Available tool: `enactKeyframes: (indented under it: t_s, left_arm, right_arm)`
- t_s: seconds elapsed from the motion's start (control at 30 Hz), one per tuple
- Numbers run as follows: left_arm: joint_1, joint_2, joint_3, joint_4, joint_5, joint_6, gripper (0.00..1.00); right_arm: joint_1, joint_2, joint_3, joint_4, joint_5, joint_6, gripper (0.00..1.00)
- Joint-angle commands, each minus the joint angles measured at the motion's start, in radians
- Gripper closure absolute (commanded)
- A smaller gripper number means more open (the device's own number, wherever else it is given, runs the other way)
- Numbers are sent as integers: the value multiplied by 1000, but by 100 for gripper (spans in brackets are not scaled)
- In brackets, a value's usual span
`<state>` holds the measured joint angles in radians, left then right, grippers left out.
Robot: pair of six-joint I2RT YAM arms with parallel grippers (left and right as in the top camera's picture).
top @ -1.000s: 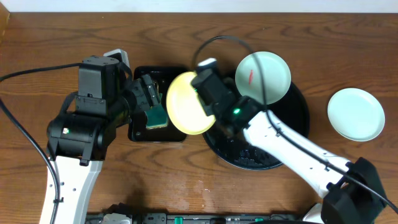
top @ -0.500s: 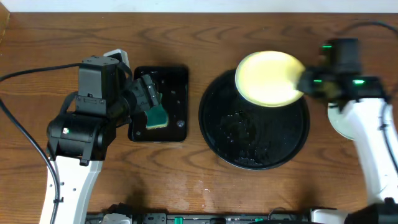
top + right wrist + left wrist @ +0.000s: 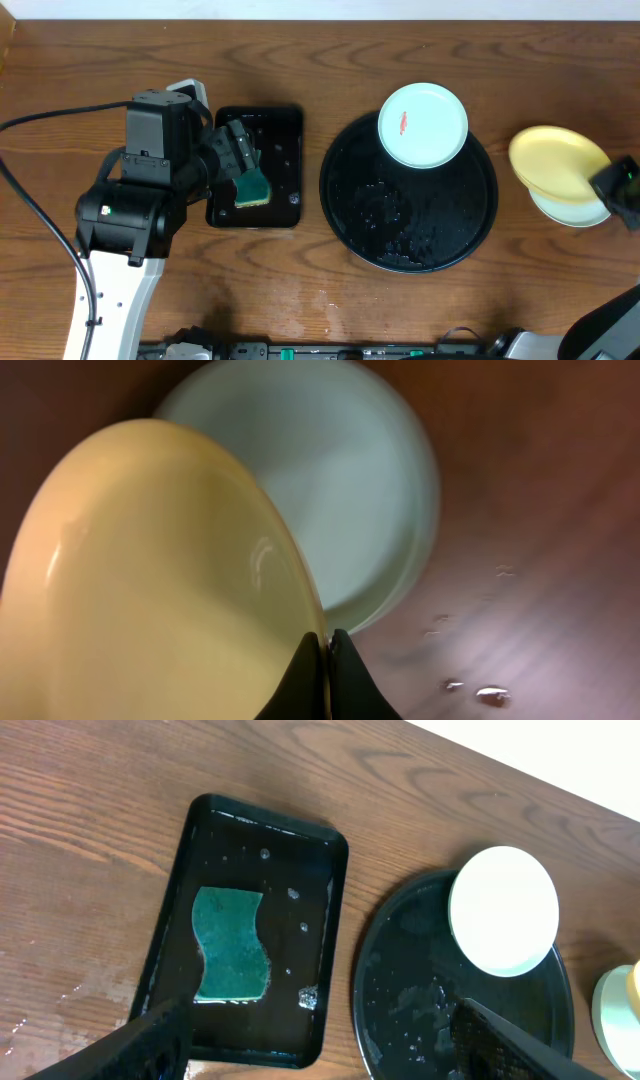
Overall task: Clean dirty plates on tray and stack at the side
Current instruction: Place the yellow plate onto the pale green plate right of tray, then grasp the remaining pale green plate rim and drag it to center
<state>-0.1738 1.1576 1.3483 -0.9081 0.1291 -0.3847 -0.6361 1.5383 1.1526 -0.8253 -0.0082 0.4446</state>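
The pale yellow plate hangs at the far right, its rim pinched in my shut right gripper. It hovers over a mint-white plate lying on the bare wood. Another mint-white plate with a red smear sits at the back of the round black tray. My left gripper is open above the rectangular tray, holding nothing.
A green sponge lies in the small rectangular black tray left of the round tray. Water drops dot the wood near the right-hand plates.
My right arm has carried the yellow plate from the left of the round tray across it to the far right, above the mint-white plate on the wood. The left arm stayed still.
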Motion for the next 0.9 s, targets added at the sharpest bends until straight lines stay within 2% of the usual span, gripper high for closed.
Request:
enactKeyframes:
  t_s: [0.0, 0.17, 0.2, 0.23, 0.3, 0.33, 0.37, 0.5, 0.6, 0.73, 0.87]
  left_arm:
    - [2, 0, 17, 3, 6, 11, 17]
    - [2, 0, 17, 3, 6, 11, 17]
    - [2, 0, 17, 3, 6, 11, 17]
    - [2, 0, 17, 3, 6, 11, 17]
    - [2, 0, 17, 3, 6, 11, 17]
    - [2, 0, 17, 3, 6, 11, 17]
    - [2, 0, 17, 3, 6, 11, 17]
    - [2, 0, 17, 3, 6, 11, 17]
    - [2, 0, 17, 3, 6, 11, 17]
    - [2, 0, 17, 3, 6, 11, 17]
    - [2, 0, 17, 3, 6, 11, 16]
  right_arm:
    - [-65, 3, -61, 57, 29, 26, 99]
    - [-89, 3, -93, 127, -21, -27, 97]
    - [-86, 3, -93, 139, -42, -46, 88]
    - [-82, 3, -92, 158, -77, -84, 64]
    - [-72, -2, -88, 175, -149, -114, 43]
    - [-66, -7, -86, 182, -186, -128, 39]
    - [-57, -13, -83, 192, -243, -154, 37]
    - [9, -55, -76, 224, -481, -204, 45]
    - [140, -89, -76, 220, -561, -242, 50]
    - [360, -87, -78, 189, -460, -327, 50]
    - [574, -41, -86, 225, -146, -330, 47]
